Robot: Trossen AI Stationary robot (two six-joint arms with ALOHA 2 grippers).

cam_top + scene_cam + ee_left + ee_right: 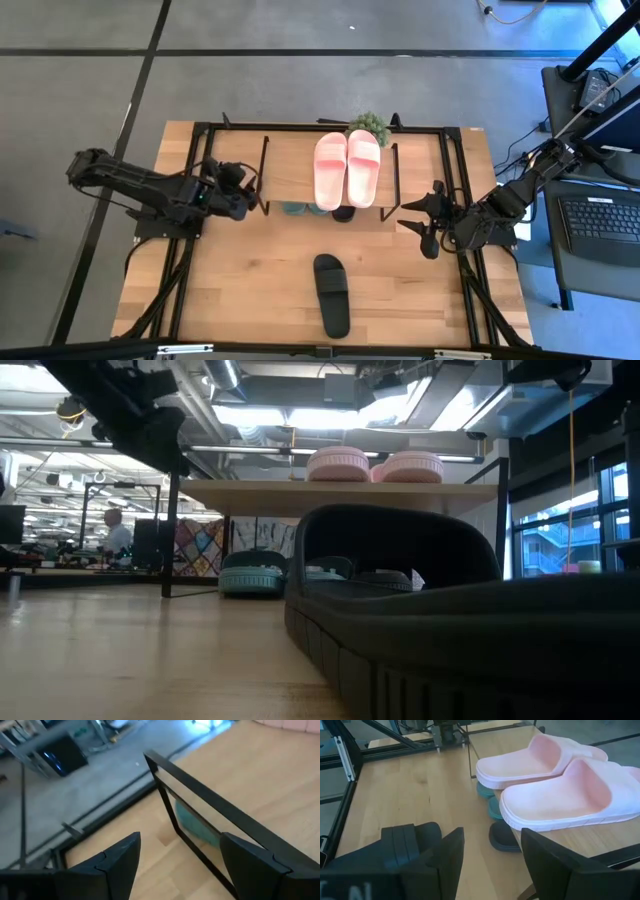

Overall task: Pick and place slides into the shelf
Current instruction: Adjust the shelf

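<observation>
The shelf (290,172) stands at the table's far middle, and its wooden board carries the pale pink pair (347,168) side by side. Under the board, the green slides (295,209) and one black slide (343,213) rest on the table with their ends poking out. The other black slide (332,293) lies sole down near the table's near edge and fills the foreground of the low view (400,610). My left gripper (255,200) hovers open at the shelf's left end, facing a green slide (192,822). My right gripper (420,225) hovers open just off the shelf's right end (492,865).
Black frame rails (200,130) run along the table's sides and far edge. A small green plant (368,125) stands behind the shelf. The shelf's thin wire leg (170,815) is directly ahead of my left gripper. Bare tabletop (250,280) lies on both sides of the lone black slide.
</observation>
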